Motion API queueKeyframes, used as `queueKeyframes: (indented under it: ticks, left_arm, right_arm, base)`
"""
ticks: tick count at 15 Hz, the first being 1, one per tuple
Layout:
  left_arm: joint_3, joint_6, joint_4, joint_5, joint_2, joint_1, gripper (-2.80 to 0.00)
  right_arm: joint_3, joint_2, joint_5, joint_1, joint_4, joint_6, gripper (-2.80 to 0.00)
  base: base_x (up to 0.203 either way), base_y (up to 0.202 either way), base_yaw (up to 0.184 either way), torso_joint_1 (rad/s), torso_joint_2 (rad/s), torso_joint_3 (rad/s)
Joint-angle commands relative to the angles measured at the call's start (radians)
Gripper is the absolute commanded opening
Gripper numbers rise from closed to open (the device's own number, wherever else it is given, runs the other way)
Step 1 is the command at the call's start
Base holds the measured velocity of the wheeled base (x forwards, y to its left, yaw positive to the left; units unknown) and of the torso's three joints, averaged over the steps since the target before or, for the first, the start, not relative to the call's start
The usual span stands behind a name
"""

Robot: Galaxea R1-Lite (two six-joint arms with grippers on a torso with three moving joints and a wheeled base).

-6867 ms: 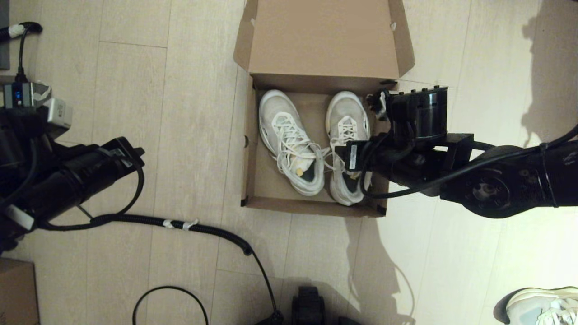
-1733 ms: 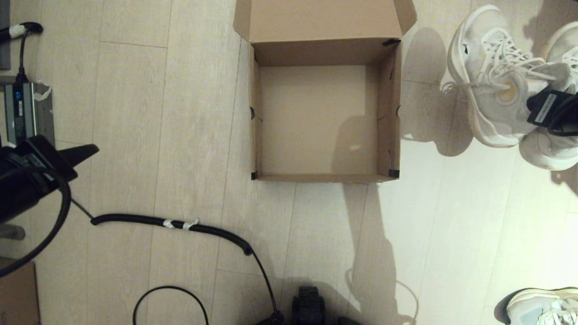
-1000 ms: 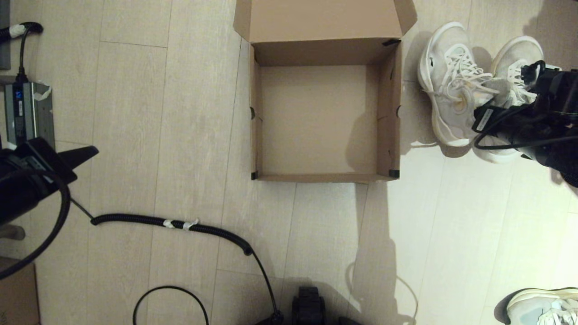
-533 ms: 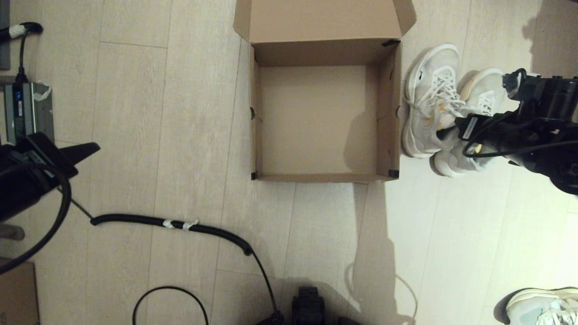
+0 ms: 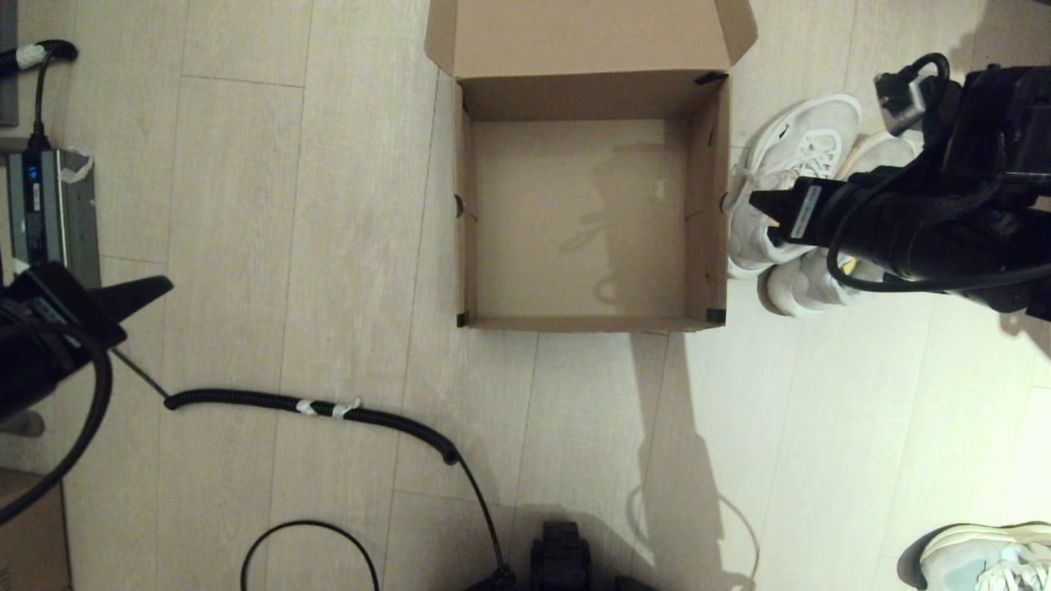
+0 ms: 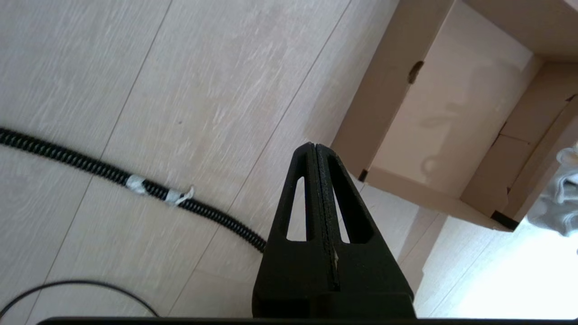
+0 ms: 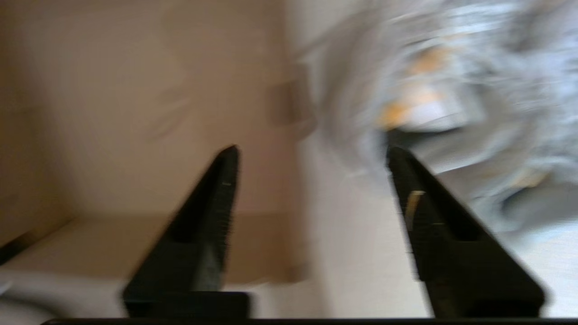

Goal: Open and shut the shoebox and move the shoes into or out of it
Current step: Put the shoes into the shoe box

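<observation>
Floor (image 5: 328, 205): pale wood planks. The shoebox (image 5: 591, 324) sits on it at centre, lid flap folded back on the far side, black tape on its near corners, nothing inside. Right arm (image 5: 944, 222) reaches in from the right, above the shoes (image 5: 780, 156), which stand on the floor just beside the box's right wall, outside it, side by side with toes pointing away from the robot. Right gripper (image 7: 311, 155) is spread wide and holds nothing; in its wrist view one finger lines up over the box interior, the other over the blurred shoes, with the box wall between them. From the head view the fingertips sit above the nearer shoe's opening; contact cannot be judged. Left gripper (image 6: 315, 149) hangs parked at the far left, well apart from the box, fingers pressed together on nothing. A black corrugated cable (image 5: 328, 408) with white tape wraps lies on the floor near the box's left front. A single whitish sneaker (image 5: 985, 554) sits at the lower right corner.
</observation>
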Motion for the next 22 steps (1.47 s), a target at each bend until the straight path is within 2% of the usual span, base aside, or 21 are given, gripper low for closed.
queueKeyframes:
  ticks: [1,6,11,17,22]
  left_arm:
    - [-0.001,-0.003,0.007,0.000,-0.015,0.000,-2.80]
    - [-0.004,-0.003,0.013,0.000,-0.002,0.000,-2.80]
    - [0.008,-0.001,0.015,0.000,-0.016,0.000,-2.80]
    - [0.028,-0.001,0.015,0.000,-0.028,0.000,-2.80]
    - [0.044,-0.001,0.015,0.002,-0.047,0.002,-2.80]
  right_arm:
    - [0.002,-0.001,-0.002,0.064,0.001,0.005,-2.80]
    - [0.071,0.111,-0.002,0.087,-0.038,0.015,-2.80]
    - [0.220,0.227,-0.003,0.093,-0.307,0.010,-2.80]
    - [0.271,0.292,-0.006,0.119,-0.368,0.010,-2.80]
    - [0.339,0.302,-0.036,0.190,-0.403,0.012,-2.80]
  base:
    - [0.000,0.000,0.000,0.000,0.00,0.000]
    - [0.000,0.000,0.000,0.000,0.00,0.000]
    - [0.000,0.000,0.000,0.000,0.00,0.000]
    - [0.000,0.000,0.000,0.000,0.00,0.000]
    - [0.000,0.000,0.000,0.000,0.00,0.000]
